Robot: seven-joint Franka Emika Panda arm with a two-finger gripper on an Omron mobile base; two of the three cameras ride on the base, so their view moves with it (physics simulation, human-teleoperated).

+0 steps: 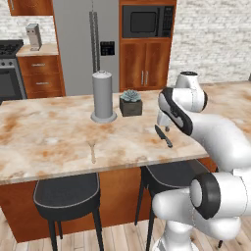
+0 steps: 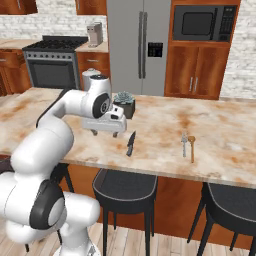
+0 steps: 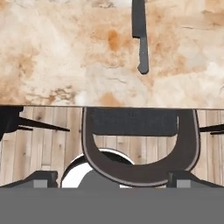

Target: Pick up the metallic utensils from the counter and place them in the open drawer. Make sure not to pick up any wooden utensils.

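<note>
End effector [image 2: 118,133] hangs above the near part of the tabletop [image 2: 160,150], pointing down, nothing between its fingers. Fingers spread: in the hand view the two tips [image 3: 41,178] sit wide apart at the bottom corners. In the left base view the end effector [image 1: 163,128] is partly hidden by the forearm.

Knife [image 2: 131,143] lies flat on the tabletop just to the right of the end effector in the right base view, apart from it, black handle toward the near edge. Left base view: knife [image 1: 163,136] just below and beside the hand. Hand view: knife [image 3: 140,35] at top centre, on the marbled slab [image 3: 52,52], handle end toward the slab edge.

Slim silver fork [image 2: 184,144] and wooden spoon [image 2: 191,148] lie side by side further right, near the front edge, well apart from the knife. They look just apart; cannot tell if touching at this resolution.

A pale wooden fork [image 1: 92,150] lies alone near the front edge, left of the knife, well apart.

Behind: grey cylinder on a round base [image 1: 103,96], small potted succulent [image 1: 131,103] beside it. Black stool [image 3: 135,144] under the slab edge.
</note>
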